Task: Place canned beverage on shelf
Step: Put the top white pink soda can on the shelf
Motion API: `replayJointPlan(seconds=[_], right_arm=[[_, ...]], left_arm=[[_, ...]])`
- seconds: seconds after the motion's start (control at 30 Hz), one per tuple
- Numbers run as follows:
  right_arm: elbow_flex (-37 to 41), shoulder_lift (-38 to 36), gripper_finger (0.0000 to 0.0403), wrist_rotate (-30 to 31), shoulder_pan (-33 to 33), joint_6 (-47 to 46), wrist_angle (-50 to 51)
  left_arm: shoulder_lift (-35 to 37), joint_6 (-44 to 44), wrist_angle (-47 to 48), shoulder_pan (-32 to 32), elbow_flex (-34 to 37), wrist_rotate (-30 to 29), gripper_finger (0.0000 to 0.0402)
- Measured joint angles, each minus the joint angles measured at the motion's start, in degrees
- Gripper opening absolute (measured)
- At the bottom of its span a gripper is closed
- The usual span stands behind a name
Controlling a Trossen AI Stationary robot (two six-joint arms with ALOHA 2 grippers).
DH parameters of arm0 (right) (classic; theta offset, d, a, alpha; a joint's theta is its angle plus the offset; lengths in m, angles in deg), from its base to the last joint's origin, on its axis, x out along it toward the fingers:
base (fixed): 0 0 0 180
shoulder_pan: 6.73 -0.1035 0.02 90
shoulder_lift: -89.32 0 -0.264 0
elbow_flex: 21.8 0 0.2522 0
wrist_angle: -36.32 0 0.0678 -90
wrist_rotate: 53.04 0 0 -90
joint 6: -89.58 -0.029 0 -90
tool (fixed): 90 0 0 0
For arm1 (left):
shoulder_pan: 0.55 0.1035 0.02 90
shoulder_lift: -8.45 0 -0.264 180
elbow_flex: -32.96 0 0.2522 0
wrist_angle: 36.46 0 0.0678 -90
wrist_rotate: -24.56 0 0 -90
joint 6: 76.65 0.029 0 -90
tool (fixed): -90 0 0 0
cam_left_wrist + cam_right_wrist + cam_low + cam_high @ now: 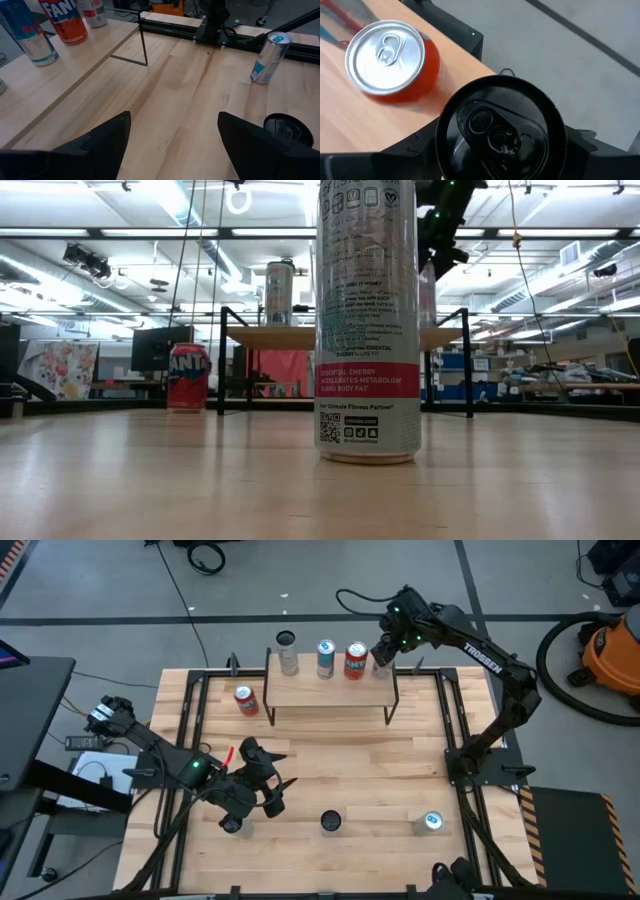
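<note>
My right fingers (500, 150) pinch a black-topped can (500, 131) on the shelf (330, 690); my left fingers (172, 145) are spread over the worktop (350, 770).

Low view: the tall silver can with a pink band (367, 320) is cut off at the top edge and hides the middle of the small light-wood shelf on black legs (275, 337). Right wrist view: the black-topped can (500, 132) runs past the bottom edge.
</note>
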Motion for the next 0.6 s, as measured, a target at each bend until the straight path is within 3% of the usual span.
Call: replayJointPlan(seconds=[0.17,0.6], right_arm=[[0.0,0.0,0.0265,-2.4,0.6,-0.5,-0.6],[-0.1,0.0,0.0271,0.7,-0.7,-0.4,-0.5]], left_arm=[[0.0,0.0,0.0,0.0,0.0,0.0,0.0311],[0.0,0.0,-0.5,0.0,0.0,0.0,0.0311]])
